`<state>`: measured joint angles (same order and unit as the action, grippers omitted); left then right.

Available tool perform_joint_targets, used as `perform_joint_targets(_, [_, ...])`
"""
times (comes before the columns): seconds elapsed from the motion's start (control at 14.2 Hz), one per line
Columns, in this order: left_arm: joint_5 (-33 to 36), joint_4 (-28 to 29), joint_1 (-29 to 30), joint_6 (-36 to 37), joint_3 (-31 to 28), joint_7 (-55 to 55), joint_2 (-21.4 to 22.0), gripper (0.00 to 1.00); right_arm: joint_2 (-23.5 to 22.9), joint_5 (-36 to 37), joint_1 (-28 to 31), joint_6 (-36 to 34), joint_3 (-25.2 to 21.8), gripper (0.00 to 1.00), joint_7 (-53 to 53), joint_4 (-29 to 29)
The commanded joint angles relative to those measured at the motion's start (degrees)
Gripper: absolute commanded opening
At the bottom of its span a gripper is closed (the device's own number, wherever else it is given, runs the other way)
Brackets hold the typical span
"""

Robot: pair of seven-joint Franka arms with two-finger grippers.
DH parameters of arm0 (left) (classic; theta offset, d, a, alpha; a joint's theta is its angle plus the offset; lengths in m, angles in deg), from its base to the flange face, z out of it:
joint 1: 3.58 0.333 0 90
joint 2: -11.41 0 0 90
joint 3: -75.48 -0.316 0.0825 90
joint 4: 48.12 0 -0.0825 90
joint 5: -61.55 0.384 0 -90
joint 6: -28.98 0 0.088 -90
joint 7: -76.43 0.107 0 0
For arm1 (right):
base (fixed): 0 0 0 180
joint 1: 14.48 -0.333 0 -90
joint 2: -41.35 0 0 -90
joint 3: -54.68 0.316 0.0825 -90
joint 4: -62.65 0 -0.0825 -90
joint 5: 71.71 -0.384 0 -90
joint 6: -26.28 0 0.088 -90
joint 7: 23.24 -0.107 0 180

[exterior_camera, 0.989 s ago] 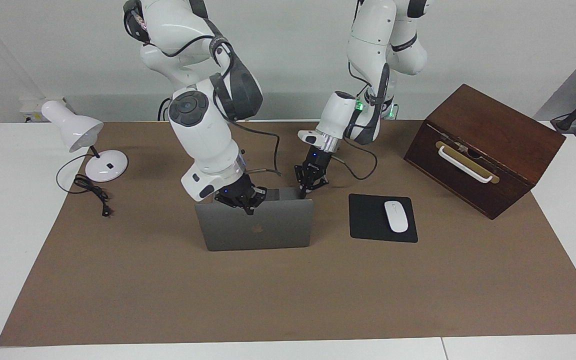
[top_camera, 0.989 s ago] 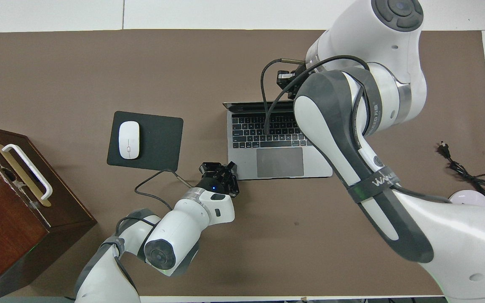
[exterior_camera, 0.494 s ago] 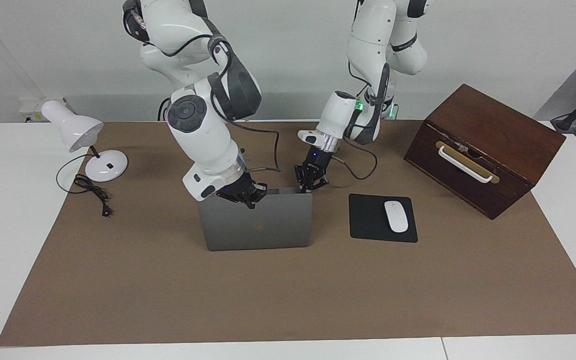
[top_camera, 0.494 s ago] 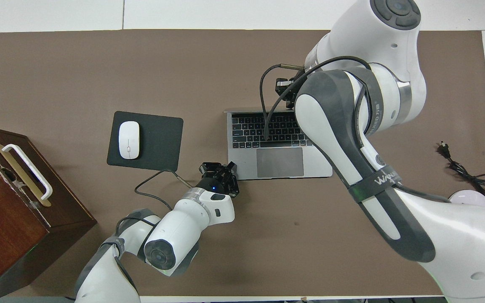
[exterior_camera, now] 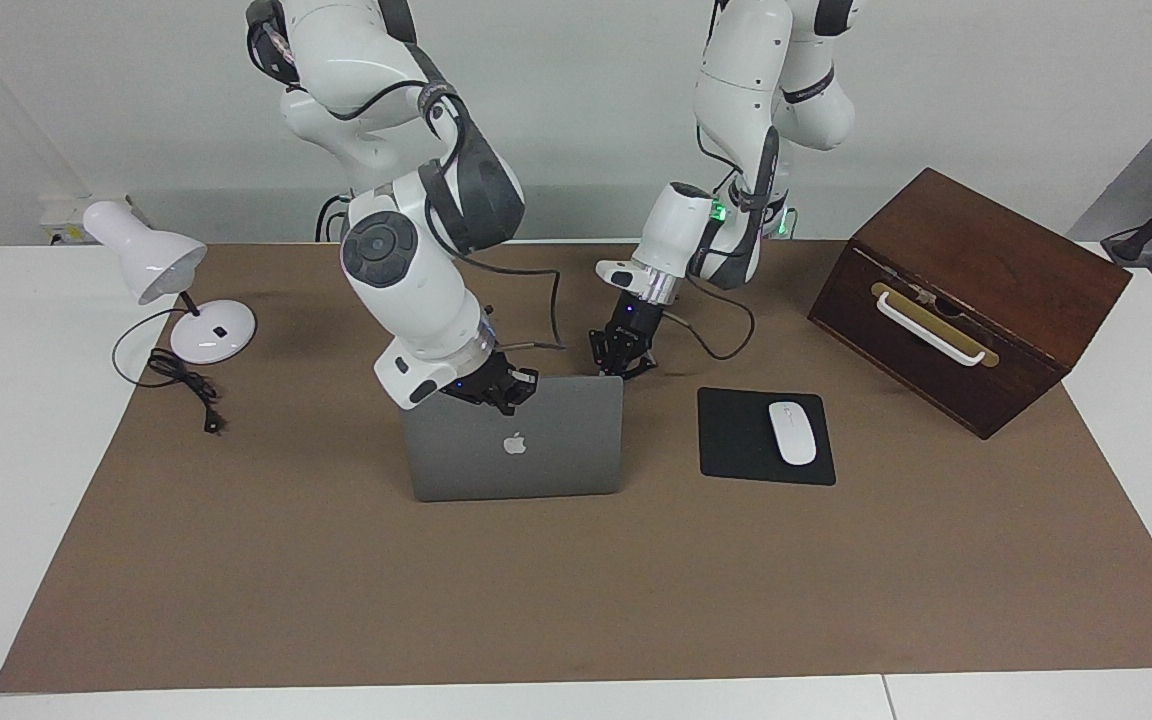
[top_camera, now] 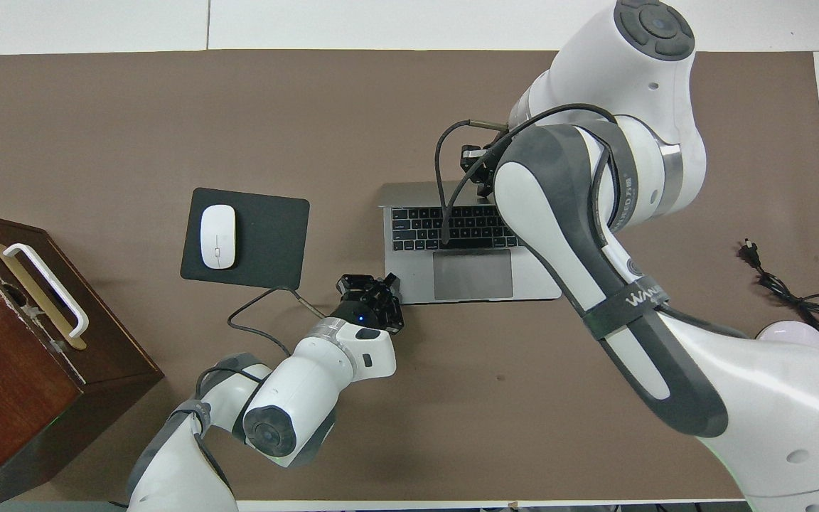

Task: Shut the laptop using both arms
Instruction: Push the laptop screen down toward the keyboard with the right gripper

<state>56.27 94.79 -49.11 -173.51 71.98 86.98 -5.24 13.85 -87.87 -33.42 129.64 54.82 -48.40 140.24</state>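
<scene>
The laptop (exterior_camera: 514, 440) stands half open near the middle of the table (exterior_camera: 576, 590). The right claw (exterior_camera: 492, 388), pressed together, bears on the lid's top edge. The left claw (exterior_camera: 620, 358), also pressed together, sits at the base's corner nearest the robots.

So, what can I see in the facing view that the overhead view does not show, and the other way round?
Only the facing view shows the laptop lid's outer face with its logo and the lamp's head. Only the overhead view shows the keyboard and trackpad. Both show the laptop part open, the mouse on its pad, the wooden box, and the shut left pincer by the laptop's corner.
</scene>
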Motion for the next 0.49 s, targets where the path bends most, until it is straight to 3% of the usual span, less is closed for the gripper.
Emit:
perform_joint_targets(0.0, [-0.5, 4.2, -1.8, 1.7, -1.0, 0.6, -3.7, 0.0, 1.3, -1.9, 0.4, -0.4, 0.4, 0.0, 1.2, 3.6])
perform_joint_targets(0.42, [-0.5, 4.1, -1.8, 1.7, -1.0, 0.6, -3.7, 0.0, 1.3, -3.7, 0.3, -0.4, 0.4, 0.0, 1.2, 6.3])
